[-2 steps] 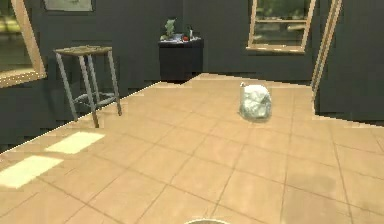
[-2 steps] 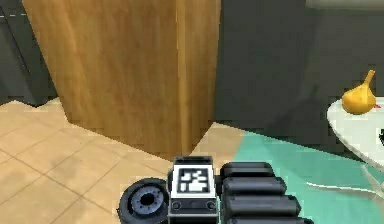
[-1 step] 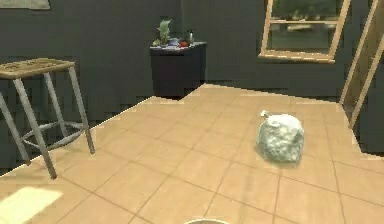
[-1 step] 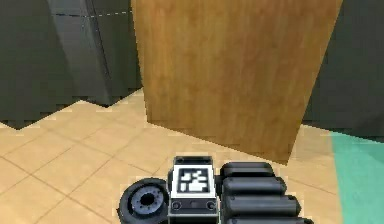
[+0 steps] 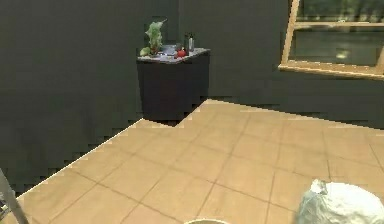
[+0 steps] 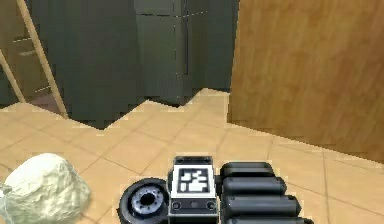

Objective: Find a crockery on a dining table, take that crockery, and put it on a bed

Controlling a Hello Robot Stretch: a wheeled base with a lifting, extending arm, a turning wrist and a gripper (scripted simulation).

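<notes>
Dark counter (image 5: 172,85) w/ plant (image 5: 154,38) atop

Far back on a dark cabinet (image 5: 170,90), beside a leafy plant (image 5: 153,38) and a slim dark upright piece (image 5: 189,43): a small red blob (image 5: 181,54), perhaps crockery, too small to tell shape or pose.
</notes>
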